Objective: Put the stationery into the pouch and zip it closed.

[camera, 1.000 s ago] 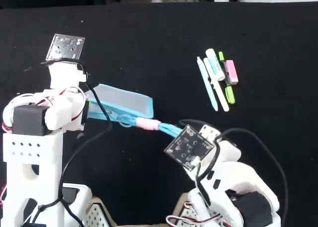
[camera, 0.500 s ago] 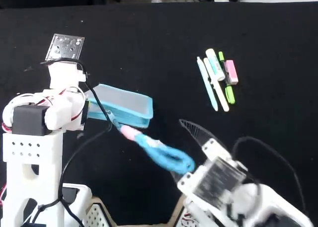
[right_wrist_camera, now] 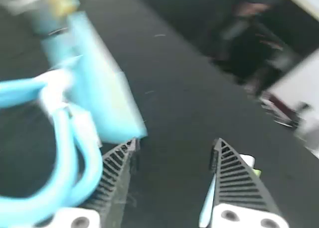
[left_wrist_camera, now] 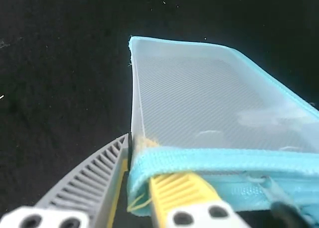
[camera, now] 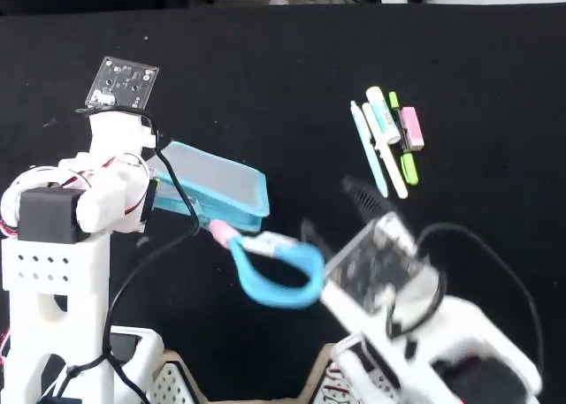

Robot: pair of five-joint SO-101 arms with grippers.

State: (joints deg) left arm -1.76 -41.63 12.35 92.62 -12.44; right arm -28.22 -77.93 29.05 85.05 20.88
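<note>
The pouch (camera: pixel 217 185), a translucent mesh case edged in cyan, is shown on the left side of the black counter (camera: pixel 292 86), with one short end gripped by the left end effector (camera: pixel 155 199). In the left wrist view, the pouch (left_wrist_camera: pixel 199 103) is seen to extend away from the left end effector (left_wrist_camera: pixel 142 160), whose grey and yellow fingers are closed narrowly on the corner by the cyan zip band. The long axis of the pouch is laid across the counter in the high view, from the left arm toward the right and slightly toward the arms, with the zip band along the edge nearer the arms. Whether the zip is open or closed cannot be told. A pink connector (camera: pixel 221 233) is attached at the near edge, and from it a cyan strap loop (camera: pixel 246 280) is spread out toward the right arm. The right end effector (camera: pixel 336 214) is moving just beyond this loop with its fingers spread wide and nothing between them. In the right wrist view the strap loop (right_wrist_camera: pixel 22 91) is seen beside one finger of the right end effector (right_wrist_camera: pixel 175 142), with the pouch (right_wrist_camera: pixel 97 98) beyond. The stationery (camera: pixel 389 143), a tight cluster of pens and highlighters with a pink eraser (camera: pixel 412 127), is laid on the counter outside the pouch and well apart from it, to the far right. Its long axes are aligned roughly from the far edge toward the arms.
</note>
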